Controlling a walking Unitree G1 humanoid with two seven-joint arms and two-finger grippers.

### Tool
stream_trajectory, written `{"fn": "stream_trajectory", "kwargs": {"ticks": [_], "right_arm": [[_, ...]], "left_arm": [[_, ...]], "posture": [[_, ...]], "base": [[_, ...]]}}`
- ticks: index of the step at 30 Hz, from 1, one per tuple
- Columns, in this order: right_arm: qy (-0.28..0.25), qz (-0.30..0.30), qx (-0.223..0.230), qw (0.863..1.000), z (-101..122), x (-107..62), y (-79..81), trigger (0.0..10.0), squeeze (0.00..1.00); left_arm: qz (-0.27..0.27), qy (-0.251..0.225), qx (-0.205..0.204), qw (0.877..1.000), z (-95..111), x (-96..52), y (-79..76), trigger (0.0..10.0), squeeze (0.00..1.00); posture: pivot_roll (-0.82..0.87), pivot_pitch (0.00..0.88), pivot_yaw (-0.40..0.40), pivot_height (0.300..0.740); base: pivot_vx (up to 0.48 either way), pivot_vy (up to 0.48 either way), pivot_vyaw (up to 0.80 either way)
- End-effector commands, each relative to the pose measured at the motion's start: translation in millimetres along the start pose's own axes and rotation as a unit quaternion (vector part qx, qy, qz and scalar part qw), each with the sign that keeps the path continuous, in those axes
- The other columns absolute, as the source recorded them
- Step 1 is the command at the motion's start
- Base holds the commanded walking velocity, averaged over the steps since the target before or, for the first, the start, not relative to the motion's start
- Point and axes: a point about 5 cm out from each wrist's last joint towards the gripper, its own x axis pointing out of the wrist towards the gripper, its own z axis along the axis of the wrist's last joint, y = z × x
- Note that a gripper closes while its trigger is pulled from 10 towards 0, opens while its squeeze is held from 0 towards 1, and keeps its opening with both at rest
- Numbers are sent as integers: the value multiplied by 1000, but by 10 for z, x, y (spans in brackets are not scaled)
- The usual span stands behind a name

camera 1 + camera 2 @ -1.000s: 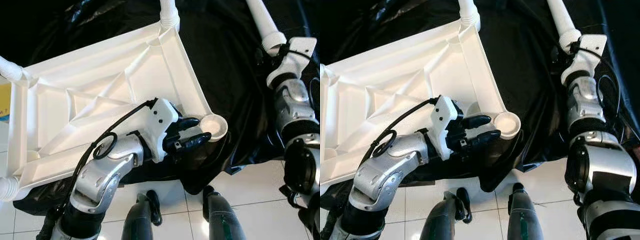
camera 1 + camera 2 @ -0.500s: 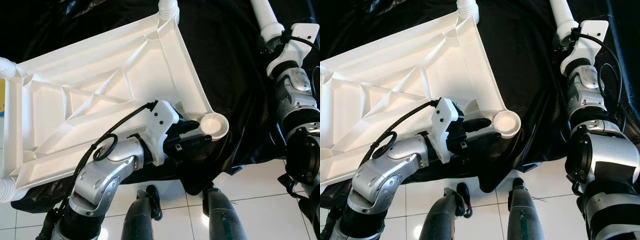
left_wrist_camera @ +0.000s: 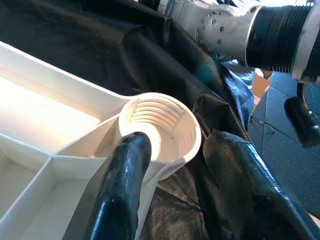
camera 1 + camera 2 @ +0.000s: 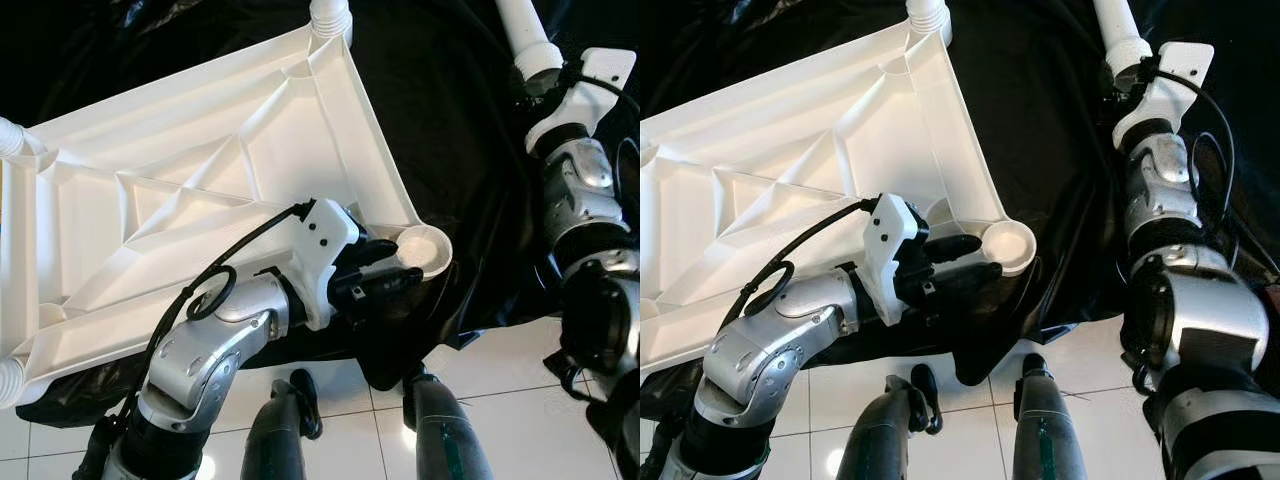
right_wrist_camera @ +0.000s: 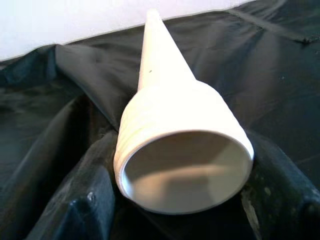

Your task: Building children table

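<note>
The tabletop (image 4: 230, 190) lies upside down on a black sheet (image 4: 450, 140) spread over a raised table, its ribbed underside facing up. One corner socket (image 4: 424, 250) is bare: a round white cup, threaded inside, at the corner nearest the robot's feet. Legs (image 4: 330, 15) are already fitted at the other three corners.

The left tool (image 4: 385, 270) is at that socket, fingers spread. In the left wrist view one finger (image 3: 120, 190) lies over the tabletop's rim with its tip at the cup's lip, and the other sits on the sheet just outside the cup, so the two straddle the socket wall. Whether they press on it I cannot tell.

The loose leg (image 4: 527, 35) is in the right tool (image 5: 175, 200), well apart from the socket, on the far side of it and to the robot's right. The tool is closed around the leg's threaded end, a black finger on each side of the collar. The leg is a white tapering tube; its long axis runs away from the robot over the sheet, and its open threaded mouth faces back along the wrist.

To fit it, I judge, the leg must travel across to the socket and turn upright, threaded end down, onto the cup. The right arm carries it; the left is nearer the socket and looks placed to steady the tabletop.
</note>
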Motion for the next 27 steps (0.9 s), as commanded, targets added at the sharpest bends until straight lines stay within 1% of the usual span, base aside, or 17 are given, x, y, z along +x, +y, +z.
{"fn": "stream_trajectory", "kwargs": {"ticks": [1, 4, 6, 7, 8, 10, 14, 19, 24, 26, 27], "right_arm": [[-13, 15, 4, 1000, -30, -42, 71, 10000, 0], [-25, 19, -2, 1000, -22, -72, 90, 10000, 0], [-49, 28, -10, 998, 15, -122, 135, 10000, 0], [-60, 31, -11, 998, 52, -126, 151, 10000, 0], [-60, 31, -11, 998, 52, -126, 151, 10000, 0], [-82, 33, -11, 996, 144, -103, 162, 10000, 0], [-90, 31, -9, 995, 187, -95, 159, 10000, 0], [-83, 28, -3, 996, 171, -105, 154, 10000, 0], [-58, 29, -3, 998, 100, -141, 174, 10000, 0], [-26, 27, -24, 999, 56, -135, 165, 10000, 0], [-8, 26, -43, 999, 31, -131, 157, 10000, 0]], "left_arm": [[-4, 2, -4, 1000, -18, -10, -37, 10000, 0], [-4, 1, -3, 1000, -13, -1, -33, 10000, 0], [-3, -3, -3, 1000, -7, 22, -22, 10000, 0], [-3, -4, -4, 1000, -6, 31, -18, 10000, 0], [-3, -4, -4, 1000, -6, 31, -18, 10000, 0], [-3, -4, -4, 1000, -6, 39, -15, 10000, 0], [-3, -4, -4, 1000, -5, 43, -16, 10000, 0], [-4, -4, -5, 1000, -2, 44, -19, 10000, 0], [-3, -5, -4, 1000, 3, 37, -23, 10000, 0], [-3, -6, -4, 1000, 7, 37, -26, 10000, 0], [-3, -6, -4, 1000, 8, 36, -27, 10000, 0]], "posture": [[5, 393, 154, 740], [-1, 385, 150, 740], [-8, 378, 147, 740], [-10, 376, 147, 740], [-10, 376, 147, 740], [-11, 375, 147, 740], [-12, 373, 147, 740], [-8, 374, 145, 740], [-8, 378, 144, 740], [-9, 380, 143, 740], [-11, 381, 144, 740]], "base": [[0, 0, 0], [0, 0, 0], [0, 0, 0], [0, 0, 0], [0, 0, 0], [0, 0, 0], [0, 0, 0], [0, 0, 0], [0, 0, 0], [0, 0, 0], [0, 0, 0]]}}
